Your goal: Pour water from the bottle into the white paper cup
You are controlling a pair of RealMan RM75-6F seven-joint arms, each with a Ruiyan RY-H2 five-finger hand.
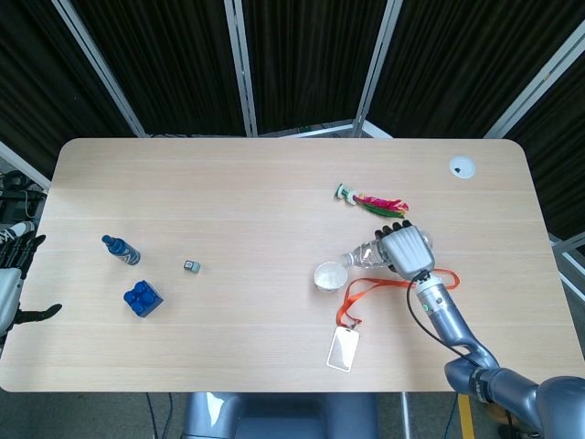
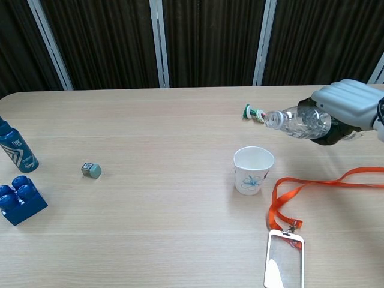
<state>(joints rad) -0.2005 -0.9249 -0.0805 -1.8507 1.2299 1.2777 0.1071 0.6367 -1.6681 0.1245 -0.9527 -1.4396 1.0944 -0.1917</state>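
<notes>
The white paper cup (image 2: 253,170) (image 1: 329,276) with a blue flower print stands upright on the table. My right hand (image 2: 348,110) (image 1: 407,251) grips a clear plastic bottle (image 2: 298,123) (image 1: 364,256), uncapped and lying almost level in the air, its mouth above and to the right of the cup. No stream falls from it. At the left edge of the head view my left hand (image 1: 11,283) hangs off the table with fingers spread and nothing in it.
An orange lanyard (image 2: 312,191) with a clear badge holder (image 2: 283,260) lies right of the cup. A feathered shuttlecock (image 2: 259,113) sits behind it. At far left are a blue bottle (image 2: 14,146), a blue brick (image 2: 19,200) and a small grey cube (image 2: 91,171).
</notes>
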